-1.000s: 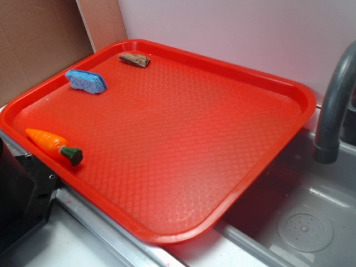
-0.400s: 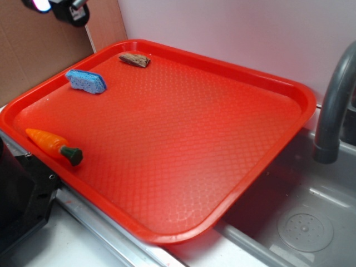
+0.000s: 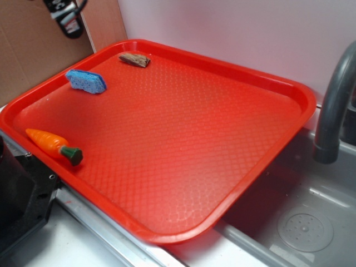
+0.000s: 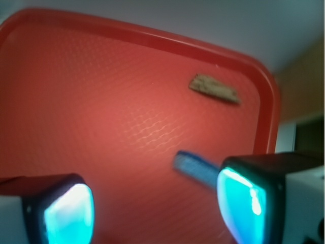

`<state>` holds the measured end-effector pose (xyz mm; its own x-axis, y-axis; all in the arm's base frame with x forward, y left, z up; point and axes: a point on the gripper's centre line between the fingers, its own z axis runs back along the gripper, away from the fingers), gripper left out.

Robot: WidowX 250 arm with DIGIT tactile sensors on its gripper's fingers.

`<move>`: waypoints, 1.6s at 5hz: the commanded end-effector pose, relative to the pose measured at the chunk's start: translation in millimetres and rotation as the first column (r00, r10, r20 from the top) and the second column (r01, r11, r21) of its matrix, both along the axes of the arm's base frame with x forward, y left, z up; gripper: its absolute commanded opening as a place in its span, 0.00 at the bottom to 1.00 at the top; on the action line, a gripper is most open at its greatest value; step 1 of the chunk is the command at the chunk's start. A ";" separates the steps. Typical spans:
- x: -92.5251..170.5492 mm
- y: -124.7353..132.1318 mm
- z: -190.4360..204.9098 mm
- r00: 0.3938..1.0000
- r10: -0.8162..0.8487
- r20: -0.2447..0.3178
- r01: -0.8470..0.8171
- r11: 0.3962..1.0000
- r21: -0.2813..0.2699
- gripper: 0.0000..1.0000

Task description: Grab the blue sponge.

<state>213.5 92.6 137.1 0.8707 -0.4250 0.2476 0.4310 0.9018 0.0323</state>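
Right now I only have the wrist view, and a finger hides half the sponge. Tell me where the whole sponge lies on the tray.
Observer: The blue sponge stands on its narrow edge by the tray's left rim in the exterior view, with nothing touching it.
Operator: Give me the gripper's position relative to it.
Observer: The gripper hangs high in the exterior view, well clear of the sponge, with cardboard behind it.
Operator: Name anything on the tray I can't see.
Observer: An orange toy carrot lies at the tray's near-left edge, apart from the sponge.
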 end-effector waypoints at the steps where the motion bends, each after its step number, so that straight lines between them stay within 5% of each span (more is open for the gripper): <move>1: 8.3 15.0 -41.3 0.880 -0.463 -0.103 0.472 0.877 0.092 1.00; 3: 23.4 6.8 -105.5 0.783 -0.591 -0.196 0.619 0.774 0.137 1.00; 4: 18.9 -5.6 -121.0 0.772 -0.583 -0.253 0.628 0.762 0.159 0.00; 6: 20.7 -4.1 -94.3 0.779 -0.596 -0.193 0.625 0.762 0.168 0.00; 8: 22.6 -41.6 -27.1 0.863 -0.482 -0.152 0.505 0.811 0.295 0.00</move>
<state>225.4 58.9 98.2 0.5515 -0.8334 -0.0353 0.8236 0.5373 0.1818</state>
